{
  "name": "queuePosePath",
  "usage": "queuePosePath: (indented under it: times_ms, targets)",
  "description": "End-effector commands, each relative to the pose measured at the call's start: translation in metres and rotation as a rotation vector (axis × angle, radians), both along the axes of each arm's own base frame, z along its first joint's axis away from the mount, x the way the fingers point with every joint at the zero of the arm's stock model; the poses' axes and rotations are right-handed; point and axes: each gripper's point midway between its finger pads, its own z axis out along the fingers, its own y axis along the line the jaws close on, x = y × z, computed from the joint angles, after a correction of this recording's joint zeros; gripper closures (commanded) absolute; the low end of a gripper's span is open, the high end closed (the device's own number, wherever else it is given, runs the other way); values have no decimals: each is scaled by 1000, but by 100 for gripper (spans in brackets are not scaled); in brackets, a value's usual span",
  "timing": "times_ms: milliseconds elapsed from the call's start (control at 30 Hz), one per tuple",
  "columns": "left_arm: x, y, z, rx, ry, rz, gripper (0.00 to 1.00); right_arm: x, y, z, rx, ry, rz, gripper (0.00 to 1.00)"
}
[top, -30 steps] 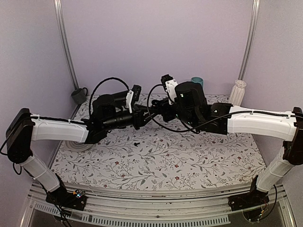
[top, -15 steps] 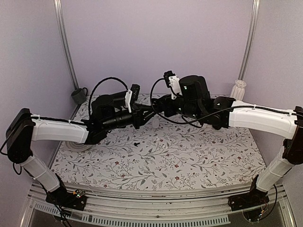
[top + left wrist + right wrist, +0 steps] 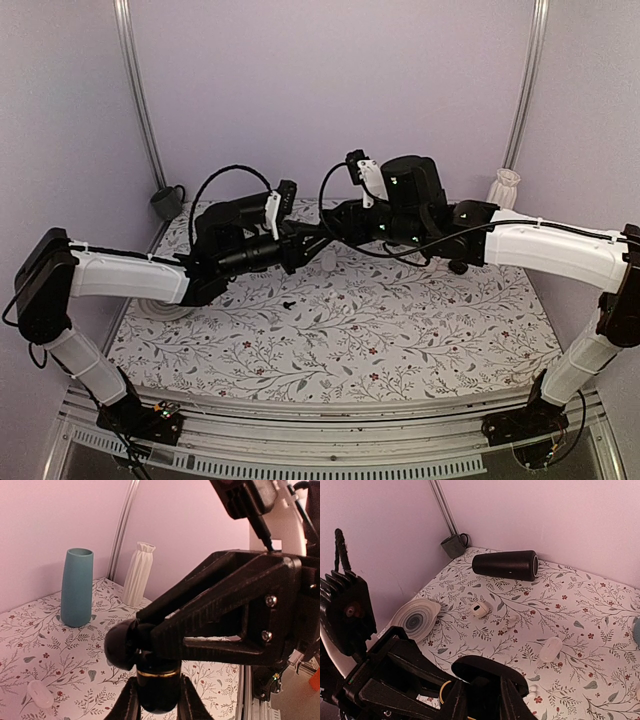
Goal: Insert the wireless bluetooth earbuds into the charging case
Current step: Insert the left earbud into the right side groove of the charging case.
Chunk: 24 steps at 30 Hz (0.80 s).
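While the left gripper (image 3: 159, 705) is clamping the body of the charging case (image 3: 157, 682) from both sides and holding it in mid-air above the middle of the table (image 3: 420, 340), the right gripper (image 3: 143, 625) is pointing in from the right. Its tips are lying just over the case's open mouth, beside the raised lid (image 3: 121, 645). The right jaws are standing close together, but it cannot be told whether they are pinching anything. One small black earbud (image 3: 288, 302) is lying on the table, nearer than the two grippers and well below them; the other is not showing.

Risks, as judged: the right tips are crowding the lid and may be pushing it shut or twisting the case in the left grip. A bud released off-centre is likely to be missing its socket and dropping to the flowered table, where it is hard to spot.
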Motion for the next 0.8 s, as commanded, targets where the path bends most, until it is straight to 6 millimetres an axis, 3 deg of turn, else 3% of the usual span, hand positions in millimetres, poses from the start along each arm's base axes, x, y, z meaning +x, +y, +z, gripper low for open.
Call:
queuePosePath:
  times_ms: [0, 300, 767]
  targets:
    - [-1, 2, 35, -91, -104, 11, 100, -11, 0, -14, -32, 72, 43, 77]
    - [-3, 3, 37, -93, -120, 6, 100, -5, -9, -13, -11, 104, 21, 77]
    - [-8, 3, 36, -88, -164, -19, 100, -4, -21, 18, 95, 125, 46, 74]
